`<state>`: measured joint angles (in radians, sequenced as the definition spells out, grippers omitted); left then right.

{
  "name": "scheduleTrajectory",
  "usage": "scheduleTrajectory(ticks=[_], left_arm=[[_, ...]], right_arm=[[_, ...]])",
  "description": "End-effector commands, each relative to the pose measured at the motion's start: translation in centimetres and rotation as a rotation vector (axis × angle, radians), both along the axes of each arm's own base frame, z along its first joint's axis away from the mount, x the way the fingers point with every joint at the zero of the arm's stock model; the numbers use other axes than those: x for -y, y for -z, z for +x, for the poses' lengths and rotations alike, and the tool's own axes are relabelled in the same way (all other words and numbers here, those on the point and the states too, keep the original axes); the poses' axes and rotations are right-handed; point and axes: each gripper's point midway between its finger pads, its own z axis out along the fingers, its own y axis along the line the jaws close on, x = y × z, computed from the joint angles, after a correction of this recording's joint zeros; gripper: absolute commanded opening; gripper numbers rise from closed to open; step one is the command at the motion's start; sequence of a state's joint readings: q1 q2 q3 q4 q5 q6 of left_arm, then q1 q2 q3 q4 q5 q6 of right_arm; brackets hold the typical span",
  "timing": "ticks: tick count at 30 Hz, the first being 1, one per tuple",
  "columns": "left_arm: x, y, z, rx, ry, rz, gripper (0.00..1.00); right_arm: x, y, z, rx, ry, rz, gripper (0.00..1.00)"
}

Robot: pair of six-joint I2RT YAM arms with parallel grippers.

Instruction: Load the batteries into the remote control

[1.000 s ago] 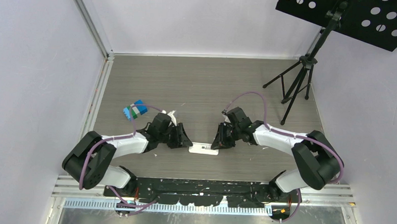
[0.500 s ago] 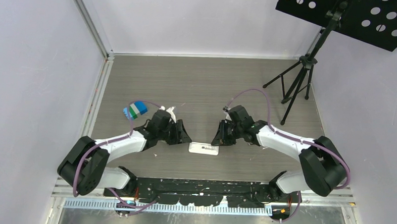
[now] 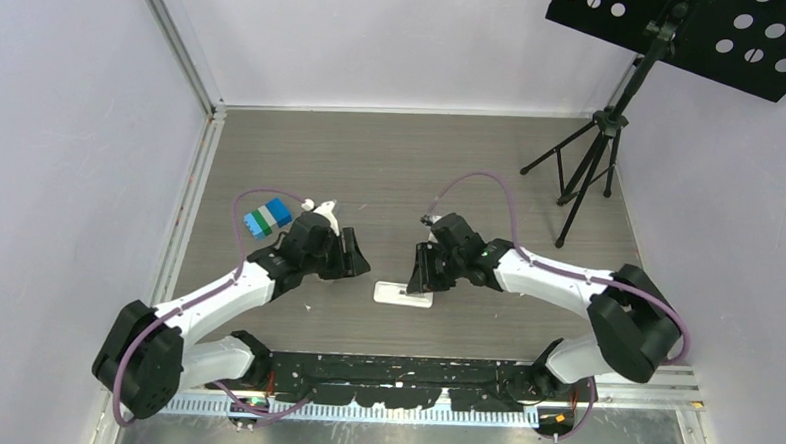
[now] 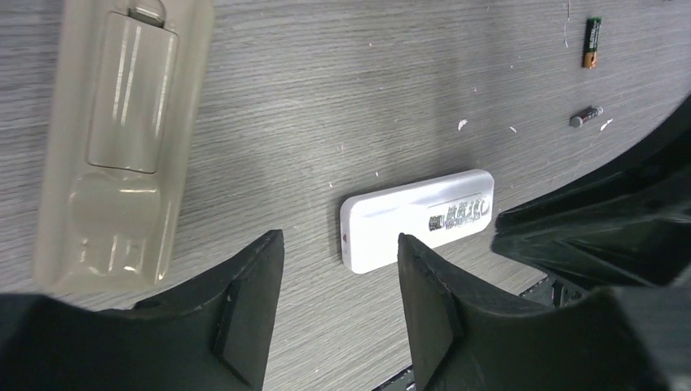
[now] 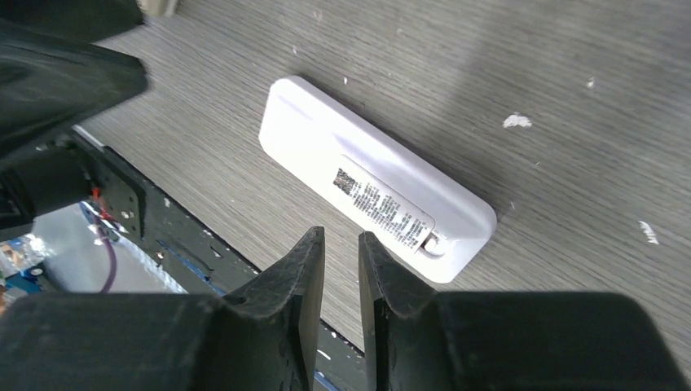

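The white remote control [image 3: 403, 296] lies flat near the table's front edge, label side up, its back cover [image 5: 383, 204] shut. My left gripper [image 3: 359, 265] hovers just left of it, open, nothing between its fingers [image 4: 253, 301]; the remote [image 4: 420, 216] lies just beyond the tips. My right gripper [image 5: 340, 236] hangs over the remote's right end, jaws a narrow gap apart and empty. Two batteries lie loose on the table beyond the remote, one with a green and orange marking [image 4: 591, 42] and a smaller dark one [image 4: 585, 118].
A translucent tan flat bar [image 4: 122, 138] lies left of the remote. A blue-green block [image 3: 268, 217] sits behind the left arm. A black tripod stand [image 3: 592, 161] stands at the back right. The black rail [image 3: 403, 368] runs along the front edge.
Left gripper has drawn slightly back from the remote and opened wider. Right gripper has slid left over the remote's right end and parted a little. The remote has not moved.
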<state>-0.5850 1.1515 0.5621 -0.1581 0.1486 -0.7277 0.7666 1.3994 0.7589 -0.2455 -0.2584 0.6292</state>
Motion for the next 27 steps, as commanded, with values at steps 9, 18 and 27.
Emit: scheduleTrajectory(ticks=[9, 18, 27], left_arm=[[-2.6, -2.6, -0.4, 0.08, -0.062, 0.059, 0.6], [-5.8, -6.0, -0.6, 0.18, -0.136, 0.14, 0.78], [-9.1, -8.7, -1.1, 0.25, -0.221, 0.22, 1.0]], right_arm=[[-0.1, 3.8, 0.7, 0.015, 0.032, -0.153, 0.17], [-1.7, -2.1, 1.4, 0.215, -0.115, -0.063, 0.81], [0.1, -0.8, 3.3, 0.4, -0.337, -0.307, 1.0]])
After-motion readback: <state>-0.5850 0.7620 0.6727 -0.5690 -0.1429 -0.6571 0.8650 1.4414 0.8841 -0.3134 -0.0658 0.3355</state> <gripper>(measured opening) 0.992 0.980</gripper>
